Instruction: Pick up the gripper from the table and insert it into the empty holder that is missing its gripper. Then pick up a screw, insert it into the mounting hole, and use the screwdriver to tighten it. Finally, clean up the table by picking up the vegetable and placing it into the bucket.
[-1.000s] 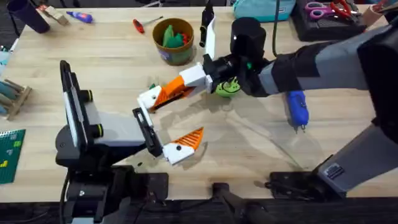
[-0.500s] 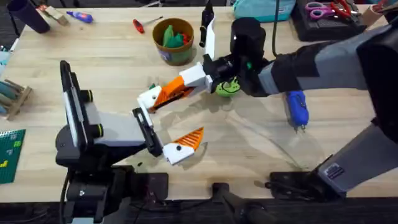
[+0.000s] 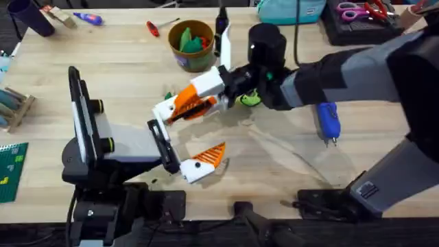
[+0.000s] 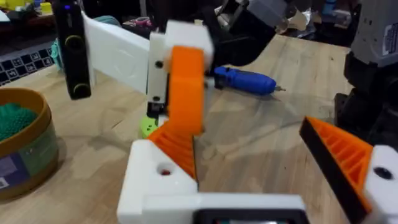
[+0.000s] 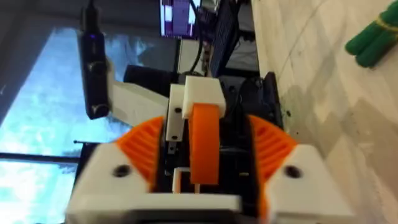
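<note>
My right gripper (image 3: 204, 95) reaches in from the right and is opening, letting go of the orange tip of the gripper (image 3: 173, 106) (image 5: 205, 140). Its white base (image 4: 157, 180) sits at the free upper end of the holder (image 3: 152, 127), a black bracket on the grey block (image 3: 120, 143). The lower end carries the dotted white-and-orange finger (image 3: 199, 163) (image 4: 348, 162). My left gripper (image 3: 195, 134) is open. The green vegetable (image 3: 250, 100) (image 4: 148, 127) (image 5: 373, 38) lies just behind my right gripper. The blue screwdriver (image 3: 328, 121) (image 4: 244, 80) lies to the right. The ochre bucket (image 3: 193, 60) (image 4: 28, 155) stands behind. The screw is out of view.
A red-handled screwdriver (image 3: 152, 27) lies left of the bucket. A purple cup (image 3: 29, 16) and blue marker (image 3: 89, 18) sit at the far left, a scissors tray (image 3: 357, 14) at the far right. A green board (image 3: 11, 171) lies at the left edge.
My right gripper has barely moved but is opening, leaving the held piece where it was. The stand, vegetable and screwdriver have stayed put.
</note>
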